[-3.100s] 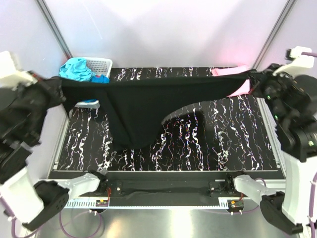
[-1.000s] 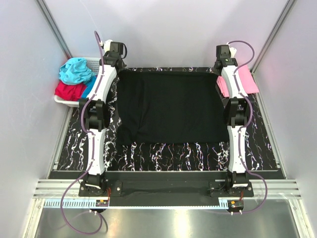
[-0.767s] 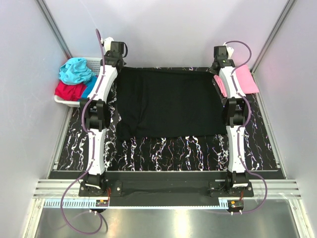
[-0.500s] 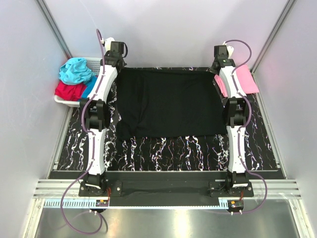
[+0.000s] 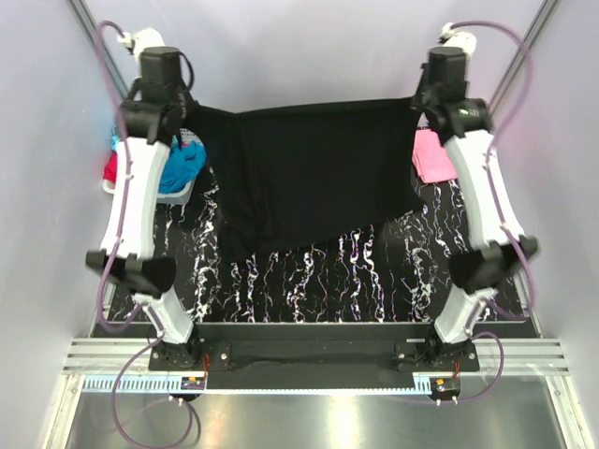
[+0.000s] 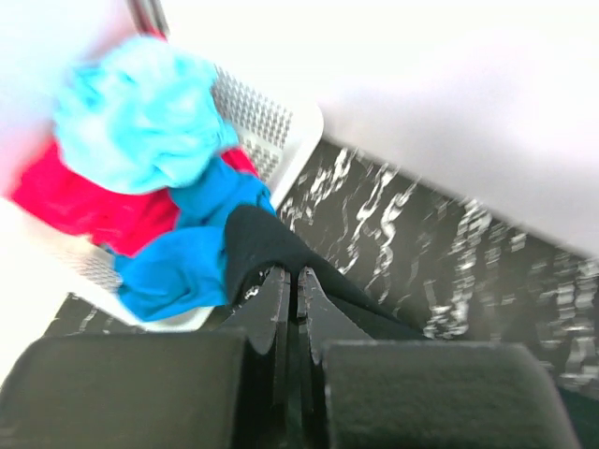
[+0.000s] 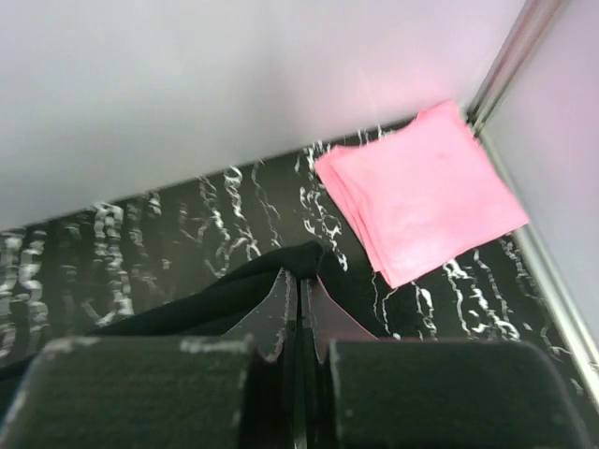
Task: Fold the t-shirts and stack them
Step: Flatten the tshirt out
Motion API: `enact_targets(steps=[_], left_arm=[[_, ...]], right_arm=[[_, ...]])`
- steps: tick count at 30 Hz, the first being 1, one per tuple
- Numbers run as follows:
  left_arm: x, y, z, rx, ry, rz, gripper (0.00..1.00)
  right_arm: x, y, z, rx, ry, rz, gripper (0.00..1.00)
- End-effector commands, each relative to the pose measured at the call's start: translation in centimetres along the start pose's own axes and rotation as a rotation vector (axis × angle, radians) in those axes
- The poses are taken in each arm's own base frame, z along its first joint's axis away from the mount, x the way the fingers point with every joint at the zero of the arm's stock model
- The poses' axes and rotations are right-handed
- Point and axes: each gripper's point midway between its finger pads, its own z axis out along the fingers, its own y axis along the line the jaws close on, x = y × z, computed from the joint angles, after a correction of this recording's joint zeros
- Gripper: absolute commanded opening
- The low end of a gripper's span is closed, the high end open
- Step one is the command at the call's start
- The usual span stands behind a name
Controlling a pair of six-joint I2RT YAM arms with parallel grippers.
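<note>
A large black t-shirt (image 5: pixel 309 178) hangs stretched between my two raised arms above the back of the table, its lower edge drooping towards the marbled top. My left gripper (image 5: pixel 194 114) is shut on the shirt's left top corner; in the left wrist view the black cloth (image 6: pixel 255 236) bunches over the closed fingertips of that gripper (image 6: pixel 292 277). My right gripper (image 5: pixel 418 101) is shut on the right top corner, and the black cloth (image 7: pixel 295 257) folds over its tips (image 7: pixel 298 277). A folded pink t-shirt (image 7: pixel 421 192) lies at the back right (image 5: pixel 430 154).
A white lattice basket (image 6: pixel 271 122) at the back left holds a teal t-shirt (image 6: pixel 140 122), a red one (image 6: pixel 70 201) and a blue one (image 6: pixel 182 267). In the top view my left arm covers most of that basket (image 5: pixel 178 194). White walls and metal posts close in the back.
Half a second ago the black t-shirt lay flat on the table with both arms stretched low. Both grippers have since risen, lifting its far edge into the air.
</note>
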Motion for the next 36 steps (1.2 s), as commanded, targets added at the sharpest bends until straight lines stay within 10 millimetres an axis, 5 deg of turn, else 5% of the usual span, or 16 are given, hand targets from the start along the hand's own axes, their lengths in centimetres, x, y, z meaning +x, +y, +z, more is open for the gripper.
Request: enact_targets(steps=[1, 5, 17, 27, 36], left_arm=[[-2.0, 3.5, -5.2, -0.052, -0.046, 0.002, 0.0], [-2.4, 4.3, -9.7, -0.017, -0.083, -0.019, 0.0], [-7.2, 8.8, -23.4, 0.084, -0.329, -0.043, 0.0], [-12.2, 12.1, -29.3, 0.071, -0.541, -0.07, 0.0], [-13.9, 10.9, -32.1, 0.214, -0.61, -0.087, 0.0]], right_arm=[[-2.2, -3.3, -5.2, 0.077, -0.068, -0.014, 0.0], [-2.1, -5.3, -10.9, 0.064, -0.107, 0.012, 0.0], [-3.8, -10.2, -22.7, 0.013, -0.272, 0.025, 0.0], [-4.2, -10.4, -25.2, -0.051, -0.328, 0.024, 0.0], [-7.1, -10.5, -28.7, -0.123, -0.427, 0.032, 0.0]])
